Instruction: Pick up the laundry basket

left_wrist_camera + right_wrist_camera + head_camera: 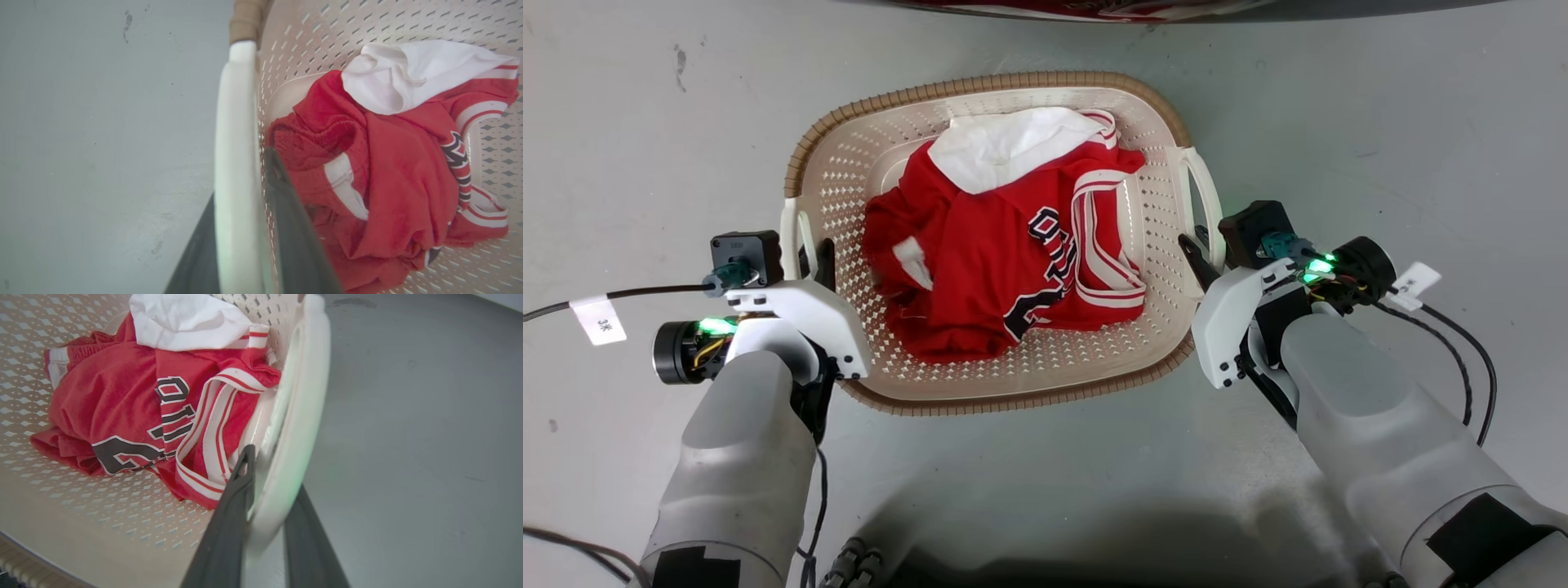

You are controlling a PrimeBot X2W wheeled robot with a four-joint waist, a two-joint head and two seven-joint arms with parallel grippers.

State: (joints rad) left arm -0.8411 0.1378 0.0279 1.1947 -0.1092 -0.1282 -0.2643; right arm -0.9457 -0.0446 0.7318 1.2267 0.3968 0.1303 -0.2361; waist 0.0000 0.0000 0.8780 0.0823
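Note:
The laundry basket (1029, 82), cream perforated plastic with a brown woven rim, sits on the grey floor between my two arms. In it lie a red jersey (996, 261) and a white cloth (1005, 143). My left gripper (809, 255) straddles the basket's left white handle (235, 102), one dark finger inside the basket and one outside, pressed against it. My right gripper (1211, 257) clamps the right white handle (310, 375) the same way. The left gripper (239, 179) and the right gripper (273, 469) each have the handle between their fingers.
Bare grey floor (1380, 122) surrounds the basket on all sides. A dark red object (1094, 6) runs along the top edge, just beyond the basket. Black cables with white tags (598, 318) trail from both wrists.

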